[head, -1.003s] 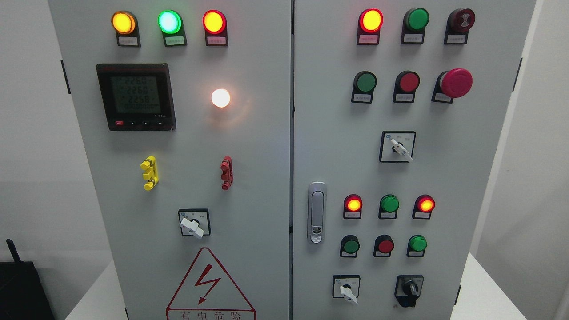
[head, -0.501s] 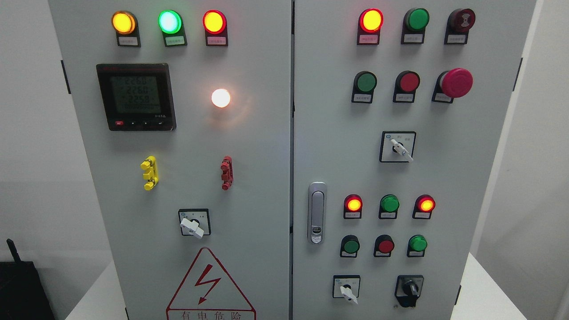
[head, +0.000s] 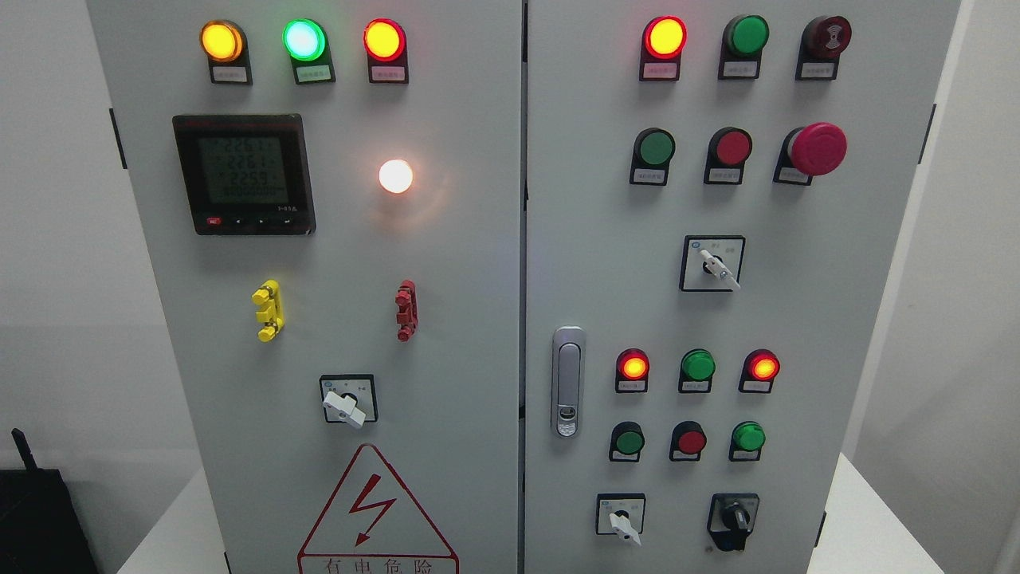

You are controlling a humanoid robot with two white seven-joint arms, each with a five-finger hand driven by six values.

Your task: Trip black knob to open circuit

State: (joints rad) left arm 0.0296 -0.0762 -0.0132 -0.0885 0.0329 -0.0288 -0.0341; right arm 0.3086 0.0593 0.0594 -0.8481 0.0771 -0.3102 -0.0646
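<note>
The black knob (head: 735,520) is a small rotary selector at the lower right of the grey cabinet's right door (head: 797,319). Its dark handle points roughly straight down. To its left sits a white-handled selector (head: 622,519). Neither of my hands nor any arm shows in the head view.
The right door carries several lit and unlit lamps and buttons, a red mushroom stop button (head: 814,149), another white selector (head: 715,264) and a door latch (head: 567,381). The left door holds a meter (head: 243,173), a white lamp (head: 395,176) and a warning triangle (head: 374,514). A dark box (head: 40,518) stands at lower left.
Only the meter's digits flicker; nothing else has moved.
</note>
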